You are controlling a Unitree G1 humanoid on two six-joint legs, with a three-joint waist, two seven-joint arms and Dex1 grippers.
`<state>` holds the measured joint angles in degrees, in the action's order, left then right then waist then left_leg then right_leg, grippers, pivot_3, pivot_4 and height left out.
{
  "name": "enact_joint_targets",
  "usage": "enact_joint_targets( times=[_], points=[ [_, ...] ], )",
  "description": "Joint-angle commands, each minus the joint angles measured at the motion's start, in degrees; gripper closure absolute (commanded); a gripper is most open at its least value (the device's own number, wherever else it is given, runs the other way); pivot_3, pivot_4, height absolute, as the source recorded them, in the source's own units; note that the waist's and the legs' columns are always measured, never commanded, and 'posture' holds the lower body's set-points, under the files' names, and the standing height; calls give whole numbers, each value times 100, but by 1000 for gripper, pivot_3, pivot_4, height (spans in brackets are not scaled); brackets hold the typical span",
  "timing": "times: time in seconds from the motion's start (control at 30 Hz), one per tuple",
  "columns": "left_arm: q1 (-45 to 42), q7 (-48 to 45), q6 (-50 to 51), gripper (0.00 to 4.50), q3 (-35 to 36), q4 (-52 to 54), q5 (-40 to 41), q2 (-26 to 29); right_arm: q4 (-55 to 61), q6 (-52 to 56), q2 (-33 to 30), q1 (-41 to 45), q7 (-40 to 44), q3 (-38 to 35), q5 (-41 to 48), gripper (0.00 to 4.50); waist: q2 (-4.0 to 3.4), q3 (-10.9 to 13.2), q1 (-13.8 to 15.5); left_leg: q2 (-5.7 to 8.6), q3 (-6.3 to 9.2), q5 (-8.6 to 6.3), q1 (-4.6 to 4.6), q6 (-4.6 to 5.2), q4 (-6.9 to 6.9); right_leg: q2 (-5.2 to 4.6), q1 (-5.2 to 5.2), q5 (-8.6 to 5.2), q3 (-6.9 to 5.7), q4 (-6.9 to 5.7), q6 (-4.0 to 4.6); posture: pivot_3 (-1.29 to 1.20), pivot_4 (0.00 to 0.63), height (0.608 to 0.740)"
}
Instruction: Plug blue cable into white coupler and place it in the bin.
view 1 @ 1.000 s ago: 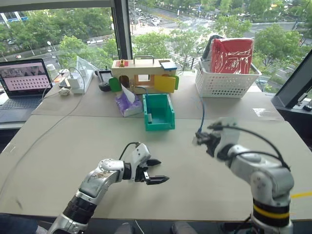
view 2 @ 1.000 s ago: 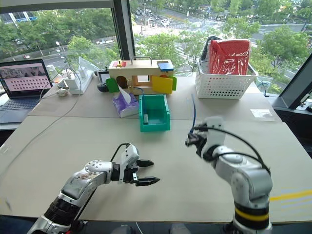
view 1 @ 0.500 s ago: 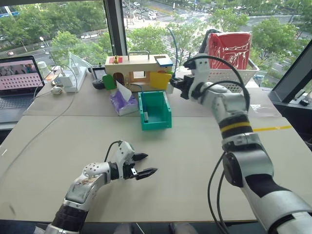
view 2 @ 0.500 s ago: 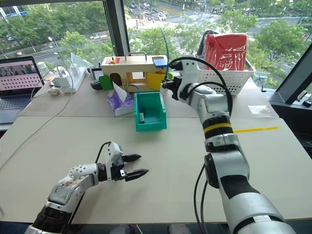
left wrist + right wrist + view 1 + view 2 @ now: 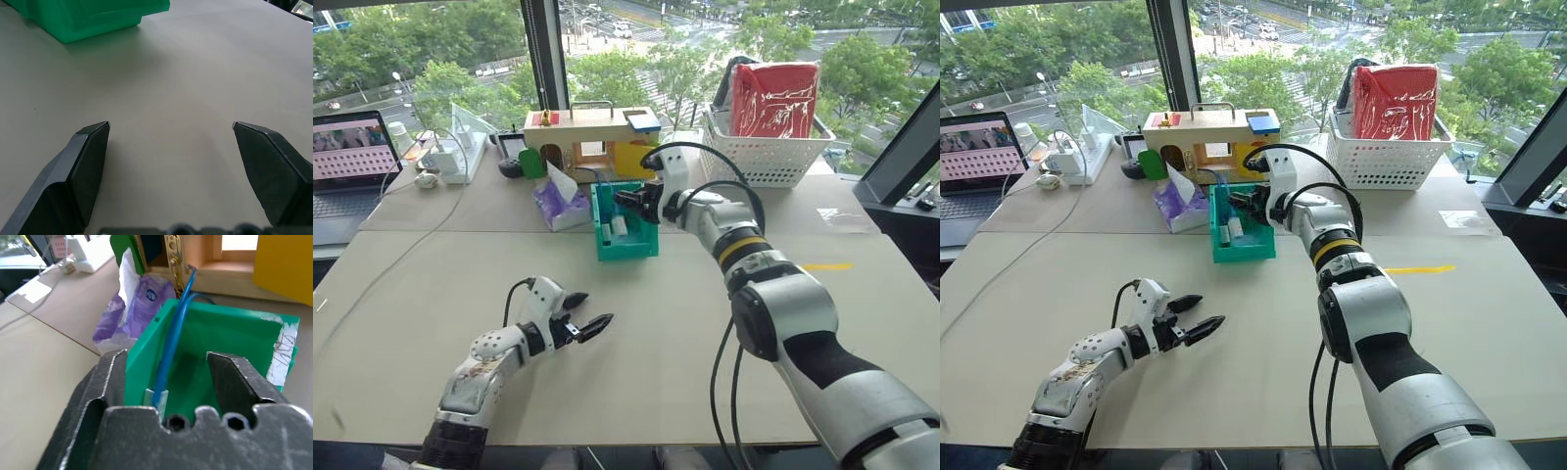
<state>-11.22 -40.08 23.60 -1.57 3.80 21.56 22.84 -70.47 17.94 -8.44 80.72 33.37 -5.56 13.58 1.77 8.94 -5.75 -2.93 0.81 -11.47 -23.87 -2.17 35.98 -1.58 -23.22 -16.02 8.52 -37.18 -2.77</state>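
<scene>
The teal bin (image 5: 628, 247) stands mid-table. Inside it lies the blue cable (image 5: 173, 333), running from the bin's floor up over its back rim. The cable's end is plugged into the white coupler (image 5: 156, 395) at the bottom of the bin. My right gripper (image 5: 625, 201) hovers over the bin's mouth, open, its fingers (image 5: 230, 377) on either side of the cable and not touching it. Well in front of the bin, my left gripper (image 5: 594, 309) rests low over the bare table, open and empty, with both fingertips (image 5: 90, 161) spread wide.
A purple tissue pack (image 5: 556, 208) lies against the bin's left side. Behind the bin stands a wooden toy house (image 5: 592, 137). A white basket (image 5: 769, 162) with a red bag sits back right. A laptop (image 5: 352, 162) and a power strip are back left.
My right gripper has moved over from the right of the bin to its mouth and opened, leaving the cable and coupler inside. The left gripper has shifted slightly left.
</scene>
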Motion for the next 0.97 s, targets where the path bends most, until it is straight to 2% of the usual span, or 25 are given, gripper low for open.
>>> enact_joint_targets(
  times=[0.03,0.3,0.37,0.43,0.6,0.7,0.8,0.97],
  points=[
    [-140,108,-131,148,108,-257,-54,-96,380,-16,-233,234,315,-345,220,67,0,0,5,0,0,0,0,0,0,0,0,0,-1,1,0,0,150,733],
    [-348,92,-427,148,64,-458,-183,-165,1128,246,-611,127,466,-740,456,67,-8,11,15,1,2,0,-4,0,1,-1,0,0,-2,0,0,0,150,733],
    [-277,102,-593,148,266,-450,-230,-30,2545,582,-1114,-748,1122,-721,687,67,-7,13,33,2,4,0,-9,-1,2,-2,-1,0,-4,1,0,0,150,733],
    [-178,109,-714,148,482,-423,-245,125,4054,980,-1590,-1837,1507,-734,920,67,-7,12,170,5,43,0,-35,-1,10,-4,4,0,-41,8,0,0,150,733],
    [-69,-6,-964,148,730,-522,-268,414,6513,968,-2552,-4522,1502,-654,640,67,-32,26,322,16,62,-4,-59,-5,1,-34,-6,0,-96,0,0,0,150,733],
    [-118,-28,-996,148,765,-623,-231,408,7311,831,-2664,-5630,1238,-653,470,67,-51,38,306,34,52,-4,-58,-5,3,-69,-15,0,-126,8,-1,0,150,733],
    [-257,-4,-1147,148,695,-882,-341,328,7809,498,-2430,-6572,812,-771,320,67,-49,39,289,44,47,-2,-48,-5,24,-82,-7,-3,-132,6,-6,0,150,733],
    [-481,-98,-1217,148,616,-1146,-368,260,7722,131,-2189,-6858,256,-852,142,67,-46,41,257,48,51,42,-36,-2,51,-79,16,12,-136,2,-37,0,150,733]
  ],
)
